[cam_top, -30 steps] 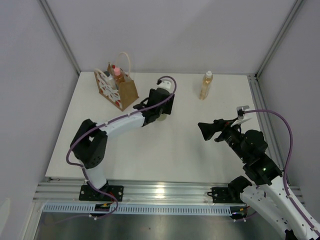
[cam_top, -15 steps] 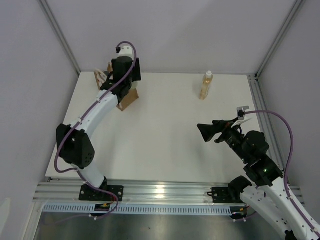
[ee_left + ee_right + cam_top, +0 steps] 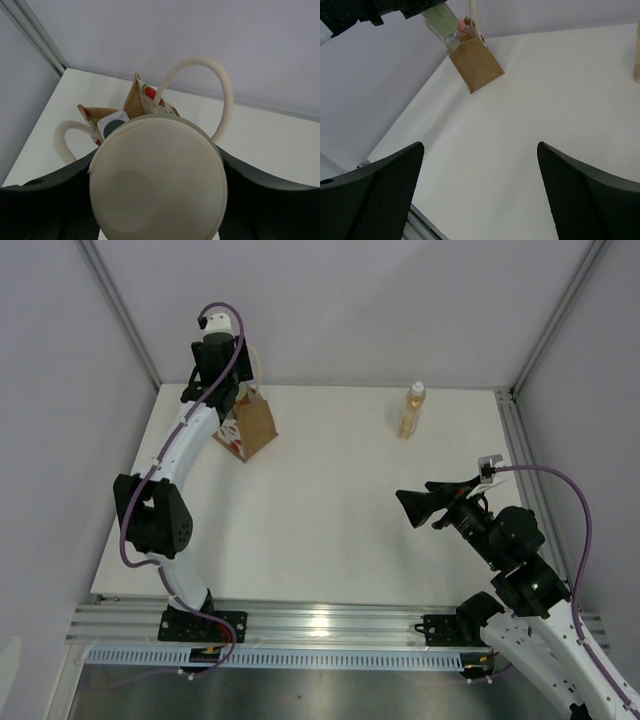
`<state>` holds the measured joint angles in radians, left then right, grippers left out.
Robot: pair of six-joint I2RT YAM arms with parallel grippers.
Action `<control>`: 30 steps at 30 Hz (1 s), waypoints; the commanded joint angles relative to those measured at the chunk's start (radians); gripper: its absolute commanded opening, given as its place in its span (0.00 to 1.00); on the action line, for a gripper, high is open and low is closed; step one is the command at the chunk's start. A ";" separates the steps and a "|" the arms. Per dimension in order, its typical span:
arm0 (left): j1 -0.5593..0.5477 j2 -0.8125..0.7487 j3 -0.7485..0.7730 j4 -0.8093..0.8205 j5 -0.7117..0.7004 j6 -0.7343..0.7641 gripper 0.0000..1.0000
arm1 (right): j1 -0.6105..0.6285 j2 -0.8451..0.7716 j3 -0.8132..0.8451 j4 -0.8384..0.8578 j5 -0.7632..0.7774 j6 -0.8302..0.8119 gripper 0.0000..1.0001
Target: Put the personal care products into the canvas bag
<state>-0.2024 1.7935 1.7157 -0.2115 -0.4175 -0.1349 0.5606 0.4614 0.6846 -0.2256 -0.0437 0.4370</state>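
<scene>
My left gripper [image 3: 157,165] is shut on a cream bottle [image 3: 157,177], whose round base fills the left wrist view. It hangs tilted right over the mouth of the canvas bag [image 3: 134,97], between the bag's two cream loop handles [image 3: 200,65]. A black cap [image 3: 114,128] shows inside the bag. From the right wrist view, the cream bottle [image 3: 439,21] points down at the bag [image 3: 477,67], beside a pink cap [image 3: 462,23]. The tall amber bottle [image 3: 411,410] stands alone at the back right. My right gripper [image 3: 412,508] is open and holds nothing.
The canvas bag [image 3: 250,425] stands at the table's back left corner, close to the side wall and the metal frame post [image 3: 120,310]. An aluminium rail [image 3: 320,625] runs along the near edge.
My left arm has swung the cream bottle from the middle of the table back and left to above the bag. The right arm has barely moved.
</scene>
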 commanded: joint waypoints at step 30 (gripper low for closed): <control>0.006 0.007 -0.117 0.245 -0.101 0.054 0.01 | -0.001 -0.010 0.027 0.002 0.005 -0.006 1.00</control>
<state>-0.2035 1.8805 1.6230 -0.0284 -0.5259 -0.0399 0.5606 0.4595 0.6846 -0.2272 -0.0383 0.4358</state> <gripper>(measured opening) 0.725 0.993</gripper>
